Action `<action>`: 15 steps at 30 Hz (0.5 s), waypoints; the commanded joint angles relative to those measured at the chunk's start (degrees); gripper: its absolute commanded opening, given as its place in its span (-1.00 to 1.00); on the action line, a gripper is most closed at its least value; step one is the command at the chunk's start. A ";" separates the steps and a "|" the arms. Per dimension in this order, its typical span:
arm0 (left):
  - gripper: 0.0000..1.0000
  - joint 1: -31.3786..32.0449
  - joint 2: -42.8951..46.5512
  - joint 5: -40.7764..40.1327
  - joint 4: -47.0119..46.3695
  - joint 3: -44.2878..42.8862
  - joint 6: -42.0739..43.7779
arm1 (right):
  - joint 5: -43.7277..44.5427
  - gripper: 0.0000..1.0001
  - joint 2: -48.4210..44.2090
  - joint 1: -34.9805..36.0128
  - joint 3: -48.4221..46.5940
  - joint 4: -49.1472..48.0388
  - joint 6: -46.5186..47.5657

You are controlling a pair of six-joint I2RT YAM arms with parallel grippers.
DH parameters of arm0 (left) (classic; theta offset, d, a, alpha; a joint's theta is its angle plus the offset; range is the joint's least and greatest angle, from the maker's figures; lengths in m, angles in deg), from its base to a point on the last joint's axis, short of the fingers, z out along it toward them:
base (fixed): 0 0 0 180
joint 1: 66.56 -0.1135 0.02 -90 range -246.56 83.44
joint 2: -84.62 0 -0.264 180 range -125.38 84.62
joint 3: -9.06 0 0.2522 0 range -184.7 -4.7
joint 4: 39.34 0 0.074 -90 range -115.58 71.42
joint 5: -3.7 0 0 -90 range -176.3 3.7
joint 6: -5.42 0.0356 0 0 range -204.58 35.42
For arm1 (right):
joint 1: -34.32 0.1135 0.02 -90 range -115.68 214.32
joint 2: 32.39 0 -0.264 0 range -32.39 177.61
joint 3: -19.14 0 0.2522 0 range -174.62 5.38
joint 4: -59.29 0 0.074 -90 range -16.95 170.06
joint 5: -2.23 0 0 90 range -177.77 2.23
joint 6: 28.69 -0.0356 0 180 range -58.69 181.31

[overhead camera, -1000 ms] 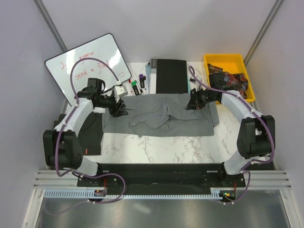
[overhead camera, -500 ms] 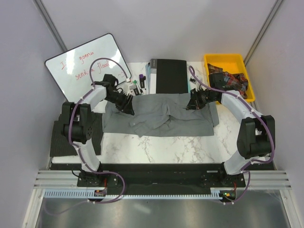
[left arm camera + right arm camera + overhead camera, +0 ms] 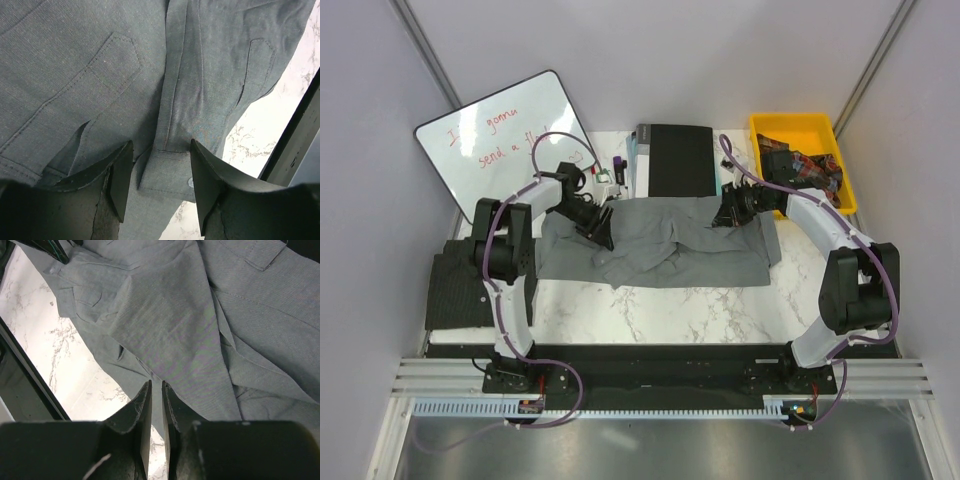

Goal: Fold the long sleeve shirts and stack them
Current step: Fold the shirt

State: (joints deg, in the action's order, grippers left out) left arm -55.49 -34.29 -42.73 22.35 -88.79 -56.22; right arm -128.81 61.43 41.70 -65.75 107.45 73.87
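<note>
Left end effector (image 3: pixel 160 157) swung inward, open over grey shirt (image 3: pixel 665 250); right end effector (image 3: pixel 155 390) unclear.

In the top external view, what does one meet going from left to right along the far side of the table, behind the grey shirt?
whiteboard → markers → black book → yellow bin
</note>
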 commanded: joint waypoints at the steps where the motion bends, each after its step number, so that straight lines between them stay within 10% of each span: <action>1: 0.14 0.62 -1.06 0.46 1.65 -1.07 -0.67 | -0.27 -0.59 -0.92 0.09 -1.20 -1.87 -1.92; 7: 0.01 0.62 0.60 0.64 2.00 -0.72 0.12 | 0.08 -0.59 -1.45 0.09 -1.38 -1.43 -1.57; 15: -0.89 0.62 3.25 -1.29 7.53 -5.28 1.96 | 0.17 -0.59 -1.10 0.09 -1.55 -0.56 -0.25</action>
State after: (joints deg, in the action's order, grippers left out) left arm -55.16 -34.73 -42.97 25.36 -89.32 -55.89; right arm -128.56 61.41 41.70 -65.75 107.12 72.69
